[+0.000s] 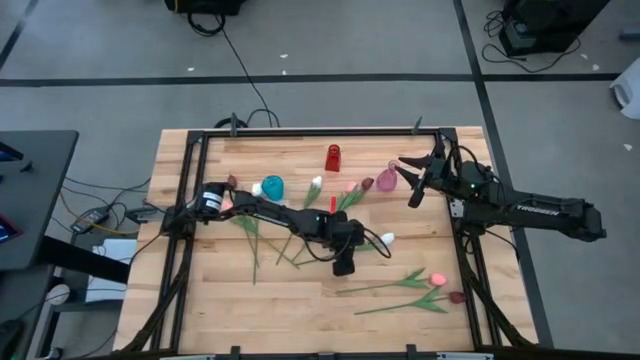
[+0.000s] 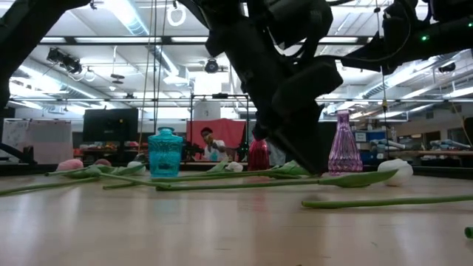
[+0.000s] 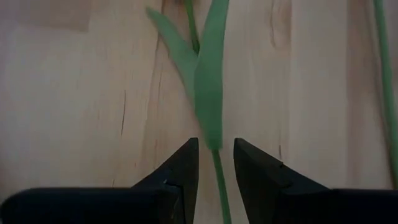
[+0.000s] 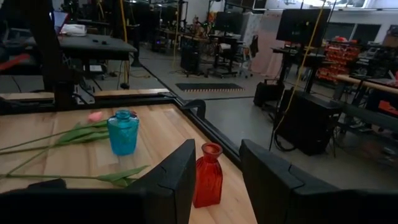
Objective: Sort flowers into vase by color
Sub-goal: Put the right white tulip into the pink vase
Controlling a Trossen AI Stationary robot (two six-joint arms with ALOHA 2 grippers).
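Left gripper (image 1: 343, 266) low over table (image 1: 300, 310) centre, fingers (image 3: 180, 171) narrowly parted astride green tulip stem (image 3: 219, 180), not yet closed. Remaining tulips scattered flat across tabletop. Right gripper (image 1: 415, 180) raised beside purple vase (image 1: 386, 179), jaws apart, empty.

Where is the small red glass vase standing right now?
In the high view, the small red glass vase stands near the table's far edge, between the blue vase and purple vase.

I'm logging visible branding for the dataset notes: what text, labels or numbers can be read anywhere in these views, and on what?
"TROSSEN": white lettering on the right arm in the high view.
Nothing else is legible: the vases and flowers carry no readable text, and the monitors and signs in the room behind are too blurred to read.
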